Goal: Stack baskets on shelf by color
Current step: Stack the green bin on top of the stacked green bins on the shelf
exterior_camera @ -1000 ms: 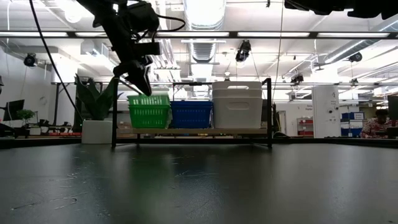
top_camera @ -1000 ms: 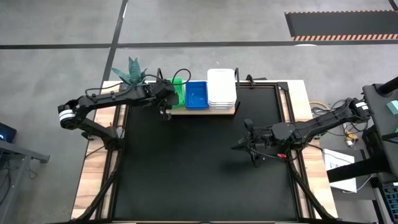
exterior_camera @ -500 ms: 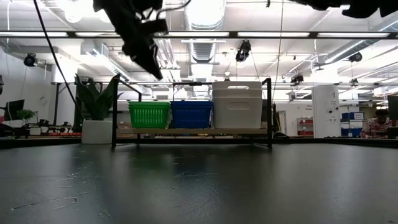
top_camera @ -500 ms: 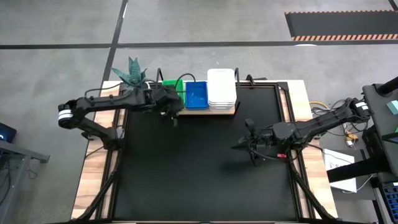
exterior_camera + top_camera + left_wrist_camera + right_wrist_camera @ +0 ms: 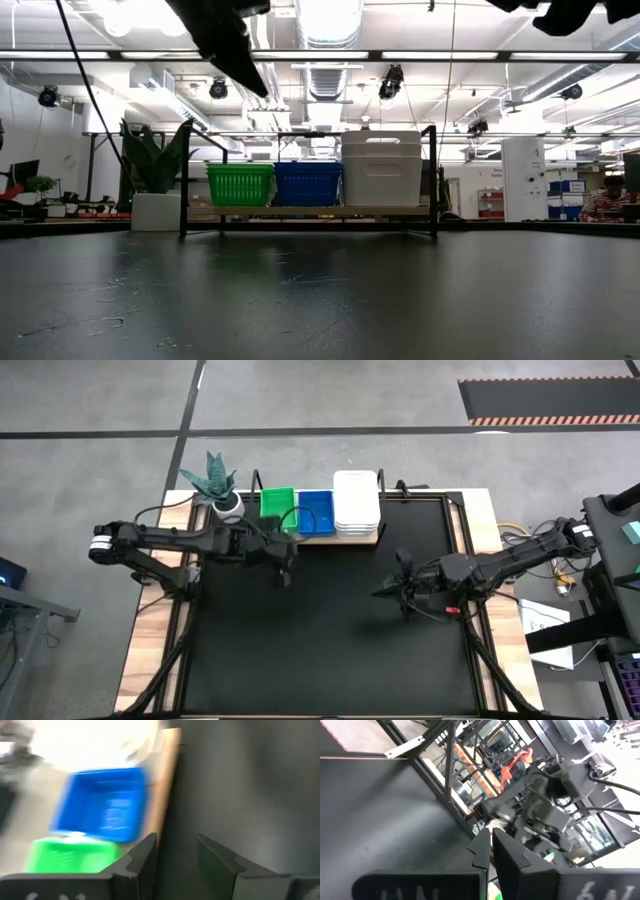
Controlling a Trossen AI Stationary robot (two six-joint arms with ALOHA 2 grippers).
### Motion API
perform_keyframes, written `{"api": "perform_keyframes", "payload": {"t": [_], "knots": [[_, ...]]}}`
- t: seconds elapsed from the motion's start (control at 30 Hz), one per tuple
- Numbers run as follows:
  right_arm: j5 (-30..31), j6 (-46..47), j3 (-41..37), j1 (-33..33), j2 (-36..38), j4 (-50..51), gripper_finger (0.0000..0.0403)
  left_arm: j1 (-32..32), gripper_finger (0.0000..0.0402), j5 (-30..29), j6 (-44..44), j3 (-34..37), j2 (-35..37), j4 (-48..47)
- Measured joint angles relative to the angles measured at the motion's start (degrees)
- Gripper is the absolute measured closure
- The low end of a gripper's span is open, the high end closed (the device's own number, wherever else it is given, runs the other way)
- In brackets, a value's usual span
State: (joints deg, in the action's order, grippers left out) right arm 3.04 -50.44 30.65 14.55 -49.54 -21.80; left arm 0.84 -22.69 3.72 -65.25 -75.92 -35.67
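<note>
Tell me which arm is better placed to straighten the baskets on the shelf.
Probably the left. Its hand hangs open over the table just in front of the green and blue baskets on the shelf. The right hand, shut, sits farther off over the table's right side.

Three basket stacks [image 5: 308, 183] sit side by side on the shelf [image 5: 300, 213] at the table's [image 5: 330, 640] far edge.

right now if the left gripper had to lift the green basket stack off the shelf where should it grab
Probably the table-facing short rim of the green basket stack, with the left gripper coming from above on the table side. The top is open, the blue baskets sit close on one side and the plant pot on the other, so those sides look cramped.
</note>
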Motion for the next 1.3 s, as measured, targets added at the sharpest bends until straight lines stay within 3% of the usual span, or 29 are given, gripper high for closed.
{"api": "perform_keyframes", "payload": {"t": [0.13,0.33,0.5,0.9,1.3], "knots": [[-0.01,-0.43,0.0,-0.95,0.0,0.0,0.039,4.33,0.0296,-6.46,4.87,0.02,-0.39,1.53],[-0.03,-0.73,0.0,-2.42,0.0,0.02,0.039,16.36,0.0356,-4.81,7.6,0.93,-3.04,4.2],[-0.01,-0.76,0.0,-4.07,-0.07,0.04,0.039,22.07,0.0397,-0.13,7.49,3.05,-6.28,4.99],[-0.01,-1.13,0.0,-5.4,-0.07,0.54,0.039,22.69,0.04,1.22,7.72,3.34,-12.52,4.82],[-0.01,-1.11,0.0,-5.38,-0.07,0.54,0.039,22.3,0.04,6.4,7.63,3.34,-10.34,2.02]]}}
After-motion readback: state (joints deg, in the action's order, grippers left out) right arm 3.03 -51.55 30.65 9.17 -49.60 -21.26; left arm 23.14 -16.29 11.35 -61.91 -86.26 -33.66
